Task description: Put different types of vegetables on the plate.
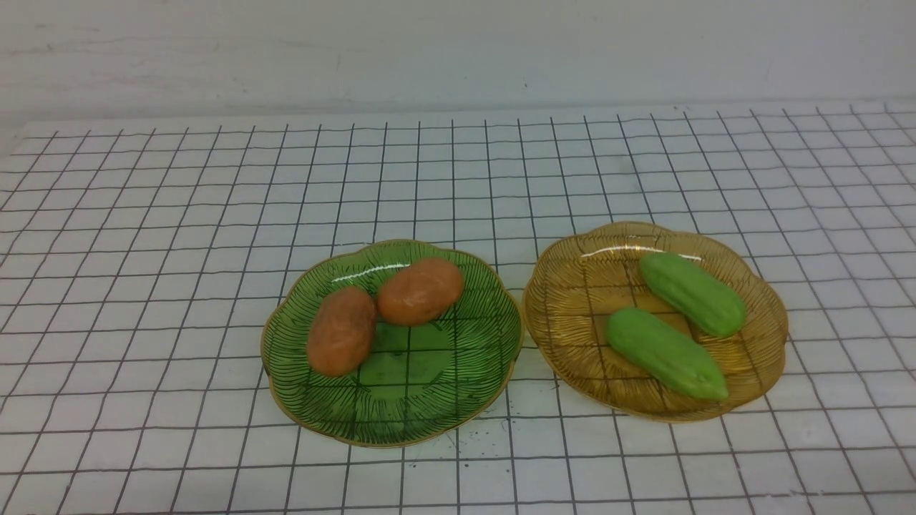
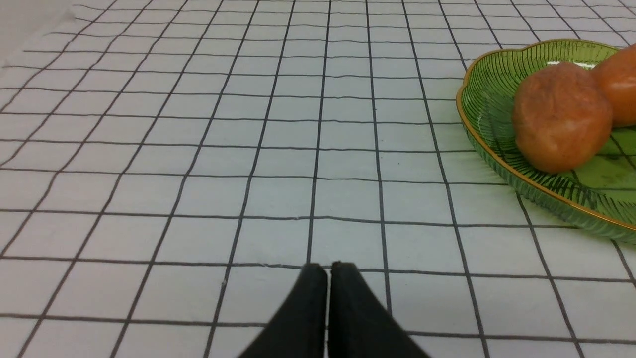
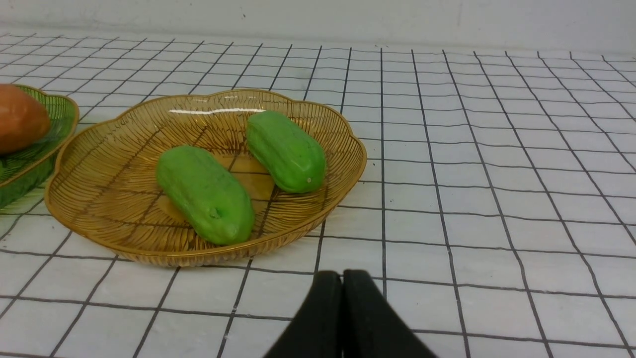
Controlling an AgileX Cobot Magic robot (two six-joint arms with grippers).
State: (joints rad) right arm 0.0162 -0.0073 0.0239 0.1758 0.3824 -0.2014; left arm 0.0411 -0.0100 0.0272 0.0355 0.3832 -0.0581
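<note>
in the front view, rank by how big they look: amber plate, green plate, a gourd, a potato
1. Amber plate and green plate: about alike, not ranked.
2. Nearer gourd: longer than either potato.
3. Left potato: smallest, though the gap is modest.

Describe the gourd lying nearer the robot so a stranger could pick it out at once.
On the gridded white cloth sit two plates; take the amber plate on the robot's right. It holds two light green gourds. The near gourd lies closer to the robot than the far gourd, toward the green plate.
</note>
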